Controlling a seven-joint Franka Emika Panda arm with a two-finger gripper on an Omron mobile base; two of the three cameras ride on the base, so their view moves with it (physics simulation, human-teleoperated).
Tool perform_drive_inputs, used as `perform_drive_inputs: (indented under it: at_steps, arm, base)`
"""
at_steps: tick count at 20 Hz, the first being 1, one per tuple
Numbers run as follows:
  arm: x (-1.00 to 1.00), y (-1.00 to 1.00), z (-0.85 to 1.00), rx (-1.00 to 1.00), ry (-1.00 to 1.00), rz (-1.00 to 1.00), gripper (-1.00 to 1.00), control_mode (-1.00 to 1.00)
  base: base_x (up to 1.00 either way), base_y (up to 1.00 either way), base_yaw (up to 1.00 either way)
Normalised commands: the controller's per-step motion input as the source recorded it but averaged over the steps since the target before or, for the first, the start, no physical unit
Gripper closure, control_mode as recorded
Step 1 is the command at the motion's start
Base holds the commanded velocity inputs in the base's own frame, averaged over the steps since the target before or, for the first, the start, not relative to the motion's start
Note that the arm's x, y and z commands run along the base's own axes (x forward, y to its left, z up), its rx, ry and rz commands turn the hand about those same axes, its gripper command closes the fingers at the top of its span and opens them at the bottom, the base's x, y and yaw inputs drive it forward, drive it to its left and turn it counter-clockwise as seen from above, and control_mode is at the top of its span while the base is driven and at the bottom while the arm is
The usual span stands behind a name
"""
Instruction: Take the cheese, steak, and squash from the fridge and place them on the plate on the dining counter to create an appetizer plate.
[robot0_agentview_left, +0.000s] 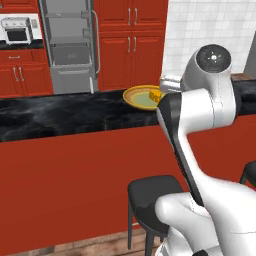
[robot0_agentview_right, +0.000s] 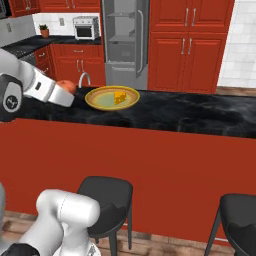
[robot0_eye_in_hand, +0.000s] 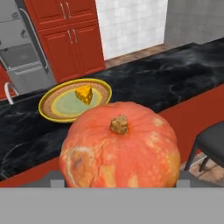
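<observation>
At the far left a white toaster oven sits on a black worktop. Next, the grey fridge stands open among red cabinets. The gripper holds the orange squash between wide jaws beside the plate. 1 cheese wedge lies there on the dining counter. 2 black stools stand below.

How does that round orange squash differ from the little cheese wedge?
The squash is round, ribbed and much bigger; the cheese is a small angular wedge. The squash is orange with a brown stem; the cheese is yellow-orange. The squash sits in the gripper, off the plate; the cheese lies on it.
</observation>
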Motion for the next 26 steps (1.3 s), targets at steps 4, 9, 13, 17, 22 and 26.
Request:
perform_drive_inputs:
  at_steps: [4, 9, 13, 17, 22, 26]
  arm:
    - [0.71, 0.21, -0.09, 0.0, 0.12, 0.03, 1.0, -1.0]
    - [0.81, 0.02, -0.23, 0.0, 0.15, 0.0, 1.0, -1.0]
    - [0.73, 0.0, -0.4, 0.0, 0.12, 0.0, 1.0, -1.0]
    - [0.5, 0.07, -0.4, 0.0, 0.06, 0.0, 1.0, -1.0]
    - [0.35, 0.08, -0.24, 0.0, 0.02, 0.0, 1.0, -1.0]
    - [0.46, 0.0, -0.23, 0.0, 0.05, 0.0, 1.0, -1.0]
  base:
    - [0.0, 0.0, 0.0]
    - [0.0, 0.0, 0.0]
    - [0.0, 0.0, 0.0]
    - [0.0, 0.0, 0.0]
    - [0.0, 0.0, 0.0]
    - [0.0, 0.0, 0.0]
